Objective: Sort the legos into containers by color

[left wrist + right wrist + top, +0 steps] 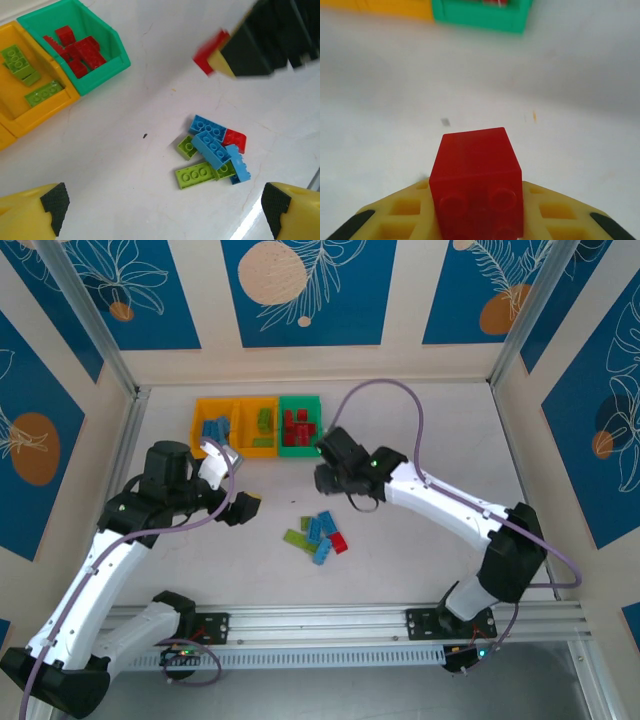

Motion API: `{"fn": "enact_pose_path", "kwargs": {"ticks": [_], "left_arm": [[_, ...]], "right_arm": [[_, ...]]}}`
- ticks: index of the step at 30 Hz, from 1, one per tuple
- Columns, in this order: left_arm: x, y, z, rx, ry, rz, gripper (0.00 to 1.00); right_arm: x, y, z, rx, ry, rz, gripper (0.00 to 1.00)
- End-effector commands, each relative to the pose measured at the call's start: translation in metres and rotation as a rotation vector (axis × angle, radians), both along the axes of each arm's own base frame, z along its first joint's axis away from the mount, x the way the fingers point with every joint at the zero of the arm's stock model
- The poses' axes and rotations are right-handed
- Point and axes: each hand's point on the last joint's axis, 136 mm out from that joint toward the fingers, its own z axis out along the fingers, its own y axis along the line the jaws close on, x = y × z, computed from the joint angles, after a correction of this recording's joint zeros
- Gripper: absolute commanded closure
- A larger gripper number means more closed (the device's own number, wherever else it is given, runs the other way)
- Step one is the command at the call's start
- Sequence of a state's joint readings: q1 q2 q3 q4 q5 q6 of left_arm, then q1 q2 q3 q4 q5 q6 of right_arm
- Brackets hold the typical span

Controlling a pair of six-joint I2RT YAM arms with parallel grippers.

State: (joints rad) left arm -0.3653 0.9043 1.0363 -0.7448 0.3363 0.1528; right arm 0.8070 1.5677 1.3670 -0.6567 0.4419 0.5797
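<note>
**Over the table, just short of the bins: a red brick is being held for sorting**

A red brick (476,170) is being clamped in the right gripper (325,480), whose jaws are narrowed onto its two sides, with the studs facing the wrist camera. In the top view it is being held above the table (125,165), just in front of the green bin (102,77) and not yet over its opening. The left gripper (165,207) is being held wide with nothing between its fingers, above the table to the left of the loose bricks (215,150).

The step in hand is judged to be the drop into the green bin. It is probably being done best if the brick is brought over the middle of the opening and lowered inside the walls before the jaws are parted. The bin is joined to a yellow neighbour, so a release from high up could send the brick over the shared wall. The bricks already lying inside should be cleared, and the left arm is best given room.

Three bins are being used in a joined row. Red bricks (77,50) are being collected in the green bin. Lime green bricks (30,82) are being collected in the middle yellow bin (45,112), and blue bricks (215,428) in the outer yellow bin (200,415). The loose bricks, blue, green and one red, are lying in a touching heap, not yet sorted.
</note>
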Motion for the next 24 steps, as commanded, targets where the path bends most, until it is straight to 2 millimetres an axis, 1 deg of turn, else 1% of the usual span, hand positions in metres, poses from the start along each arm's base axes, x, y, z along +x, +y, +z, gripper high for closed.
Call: {"fn": "enact_pose_path", "kwargs": {"ticks": [1, 2, 3, 4, 7, 9, 10, 11, 12, 13, 14, 15, 16, 18, 20, 22, 23, 24], "left_arm": [[0.003, 0.008, -0.010, 0.042, -0.003, 0.035, 0.00], [0.004, 0.009, -0.011, 0.047, -0.002, 0.040, 0.00], [0.005, 0.010, -0.013, 0.053, -0.001, 0.047, 0.00], [0.006, 0.011, -0.014, 0.058, 0.001, 0.052, 0.00], [0.007, 0.013, -0.018, 0.071, 0.005, 0.062, 0.00], [0.009, 0.016, -0.019, 0.081, 0.002, 0.076, 0.00], [0.009, 0.017, -0.020, 0.087, 0.002, 0.081, 0.00], [0.010, 0.018, -0.021, 0.091, 0.003, 0.085, 0.00], [0.010, 0.018, -0.022, 0.096, 0.002, 0.088, 0.00], [0.011, 0.019, -0.023, 0.100, 0.005, 0.093, 0.00], [0.012, 0.020, -0.024, 0.103, 0.009, 0.096, 0.00], [0.013, 0.019, -0.025, 0.103, 0.016, 0.094, 0.00], [0.014, 0.018, -0.026, 0.101, 0.023, 0.092, 0.00], [0.014, 0.017, -0.028, 0.098, 0.036, 0.088, 0.00], [0.014, 0.017, -0.029, 0.099, 0.042, 0.089, 0.00], [0.015, 0.018, -0.031, 0.109, 0.044, 0.097, 0.00], [0.016, 0.019, -0.031, 0.111, 0.042, 0.101, 0.00], [0.016, 0.019, -0.032, 0.113, 0.043, 0.103, 0.00]], "right_arm": [[0.070, 0.018, 0.004, 0.011, -0.091, -0.016, 0.76], [0.084, 0.023, -0.001, 0.003, -0.087, -0.014, 0.76], [0.104, 0.030, -0.001, 0.005, -0.099, -0.012, 0.76], [0.121, 0.037, -0.006, 0.000, -0.098, -0.012, 0.76], [0.165, 0.049, -0.021, -0.014, -0.097, -0.026, 0.76], [0.189, 0.055, -0.027, -0.020, -0.099, -0.037, 0.74], [0.199, 0.059, -0.028, -0.011, -0.098, -0.034, 0.72], [0.206, 0.062, -0.031, -0.001, -0.086, -0.023, 0.67], [0.209, 0.070, -0.035, 0.025, -0.061, 0.011, 0.59], [0.211, 0.076, -0.033, 0.042, -0.050, 0.046, 0.49], [0.213, 0.080, -0.028, 0.047, -0.057, 0.063, 0.39], [0.213, 0.081, -0.021, 0.041, -0.068, 0.074, 0.32], [0.213, 0.080, -0.013, 0.033, -0.082, 0.081, 0.29], [0.207, 0.075, 0.005, 0.025, -0.095, 0.087, 0.28], [0.194, 0.067, 0.022, 0.028, -0.086, 0.085, 0.28], [0.172, 0.059, 0.045, 0.055, -0.074, 0.102, 0.28], [0.161, 0.057, 0.050, 0.063, -0.064, 0.116, 0.28], [0.146, 0.052, 0.063, 0.077, -0.067, 0.132, 0.28]]}}
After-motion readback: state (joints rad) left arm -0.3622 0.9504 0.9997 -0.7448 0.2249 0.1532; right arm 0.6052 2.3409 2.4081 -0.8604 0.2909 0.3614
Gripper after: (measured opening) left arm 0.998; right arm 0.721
